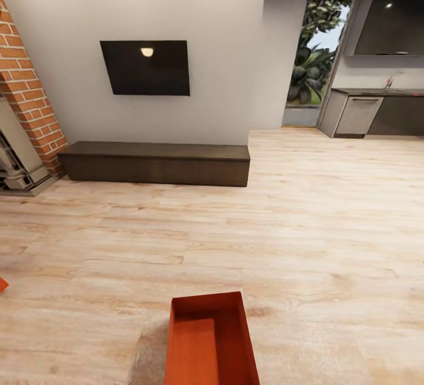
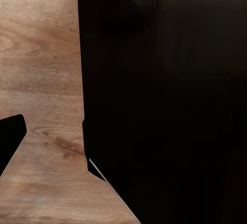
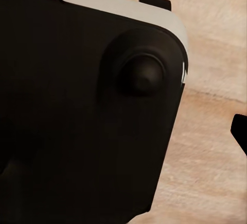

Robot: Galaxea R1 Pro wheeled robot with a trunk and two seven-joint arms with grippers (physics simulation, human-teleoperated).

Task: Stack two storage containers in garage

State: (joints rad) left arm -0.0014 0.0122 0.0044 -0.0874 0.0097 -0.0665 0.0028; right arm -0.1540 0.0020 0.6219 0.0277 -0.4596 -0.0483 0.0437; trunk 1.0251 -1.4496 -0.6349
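Observation:
I am in the living room, on its light wood planks [image 1: 253, 238]. One orange-red topless storage container [image 1: 210, 341] sits on the planks right in front of me, at the bottom middle of the head view, cut off by the frame's edge. A small orange-red corner [image 1: 2, 284] pokes in at the left edge; it matches the other container in colour. In the left wrist view a black fingertip [image 2: 10, 137] shows over the planks beside a dark robot body [image 2: 170, 100]. In the right wrist view another black fingertip [image 3: 240, 136] shows beside the same kind of dark body [image 3: 82, 111]. The garage is out of view.
A long dark low cabinet [image 1: 156, 163] stands against the grey wall under a black TV [image 1: 146, 67]. The red brick fireplace [image 1: 26, 90] is at the left. To the far right a kitchen counter [image 1: 377, 111] and a glass door [image 1: 315, 55] lie beyond wide open planks.

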